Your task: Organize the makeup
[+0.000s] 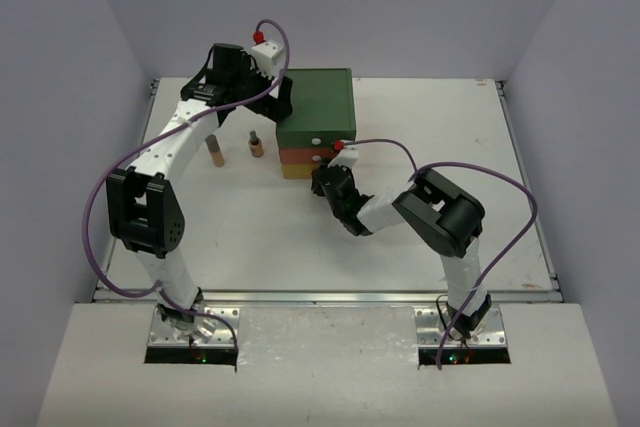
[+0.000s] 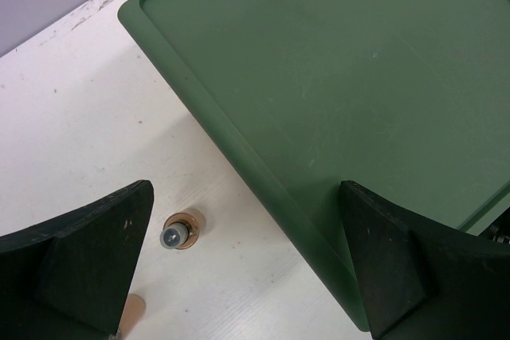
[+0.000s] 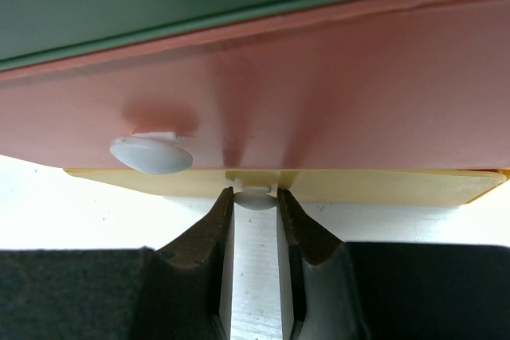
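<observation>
We judge the step in hand to be opening the yellow drawer at the bottom of the box, which stands mid-desk towards the far edge. The right fingers sit close on either side of its white knob and pinch it. The left fingers hang wide apart over the box's left edge, holding nothing. Next comes a straight pull towards the near edge without dragging the box. The makeup in view is two upright tubes just left of the box: a peach tube and a dark-capped tube nearer the box.
</observation>
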`<move>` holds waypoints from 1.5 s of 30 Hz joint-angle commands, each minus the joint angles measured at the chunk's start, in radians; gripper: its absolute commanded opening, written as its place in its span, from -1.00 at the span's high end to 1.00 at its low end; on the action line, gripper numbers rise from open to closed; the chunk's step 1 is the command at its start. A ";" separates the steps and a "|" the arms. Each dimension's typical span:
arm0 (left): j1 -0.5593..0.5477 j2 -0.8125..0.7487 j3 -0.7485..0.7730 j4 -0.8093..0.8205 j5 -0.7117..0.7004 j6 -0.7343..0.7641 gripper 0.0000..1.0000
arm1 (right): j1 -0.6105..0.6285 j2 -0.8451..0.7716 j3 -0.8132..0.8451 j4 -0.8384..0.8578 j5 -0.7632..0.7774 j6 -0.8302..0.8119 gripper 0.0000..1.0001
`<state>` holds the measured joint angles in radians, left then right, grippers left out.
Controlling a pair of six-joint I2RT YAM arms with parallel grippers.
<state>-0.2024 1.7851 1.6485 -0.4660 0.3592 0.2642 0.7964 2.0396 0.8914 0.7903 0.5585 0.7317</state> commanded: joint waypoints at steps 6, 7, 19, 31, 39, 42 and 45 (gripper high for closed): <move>-0.011 0.014 0.016 -0.020 -0.008 0.011 -1.00 | 0.044 -0.113 -0.130 0.069 -0.095 -0.181 1.00; -0.011 0.017 0.017 -0.019 -0.009 0.012 -1.00 | 0.051 -0.127 -0.152 0.079 -0.110 -0.200 1.00; -0.011 0.042 0.036 -0.011 -0.011 0.015 -1.00 | 0.115 -0.327 -0.366 0.021 -0.240 -0.302 0.98; -0.011 0.055 0.068 -0.027 -0.044 0.012 -1.00 | 0.113 -0.379 -0.394 -0.012 -0.260 -0.362 -0.04; -0.009 0.073 0.164 -0.066 -0.154 0.011 -1.00 | 0.115 -0.557 -0.451 -0.183 -0.362 -0.550 -0.30; -0.009 0.066 0.175 -0.069 -0.130 0.001 -1.00 | 0.114 -0.667 -0.477 -0.263 -0.454 -0.567 -0.57; -0.009 0.068 0.215 -0.090 -0.121 -0.003 -1.00 | 0.114 -0.743 -0.500 -0.313 -0.466 -0.584 -0.67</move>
<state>-0.2043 1.8589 1.7846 -0.5366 0.2409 0.2642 0.9123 1.3935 0.4125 0.5520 0.1587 0.2116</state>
